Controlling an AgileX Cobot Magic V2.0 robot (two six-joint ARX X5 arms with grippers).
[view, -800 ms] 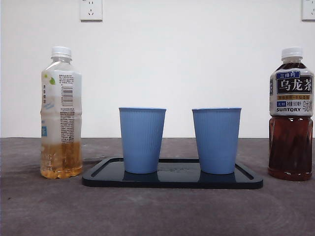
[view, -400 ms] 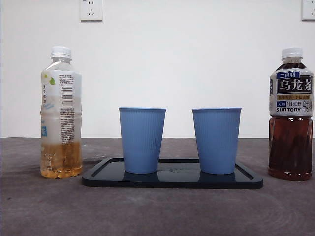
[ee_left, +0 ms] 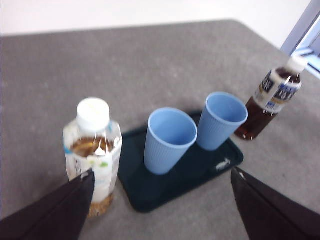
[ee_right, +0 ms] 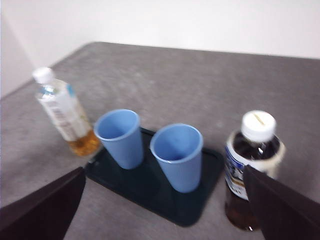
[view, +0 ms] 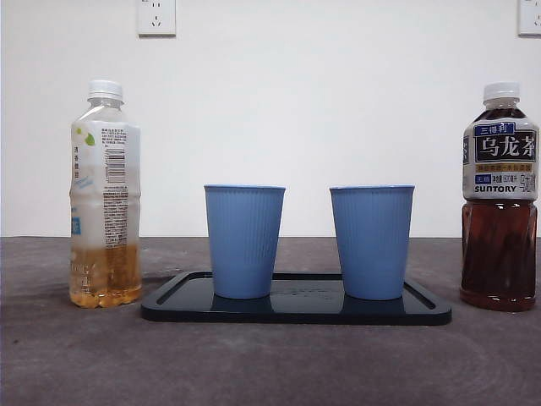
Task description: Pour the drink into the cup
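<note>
Table: a grey, faintly mottled surface that runs from the near edge back to the wall; in the wrist views it fills the whole area around the things.
Wall: plain white, with one white socket plate high at the left and part of another at the top right corner.
Tray: a dark, glossy, shallow tray lies in the middle of the table, its long side facing the front camera.
Left cup: a blue ribbed cup stands upright on the left half of the tray; seen from above it looks empty.
Right cup: a matching blue cup stands upright on the right half, apart from the first.
Pale bottle: a clear bottle with a white cap stands on the table just left of the tray, with amber drink only in its lower part.
Dark bottle: a capped Suntory oolong tea bottle stands on the table to the right of the tray, nearly full of dark tea.
Left gripper: hangs above the near left side, jaws spread wide, holding nothing; the pale bottle is nearest to it.
Right gripper: hangs above the near right side, jaws likewise wide apart and empty, the dark bottle close by.
</note>
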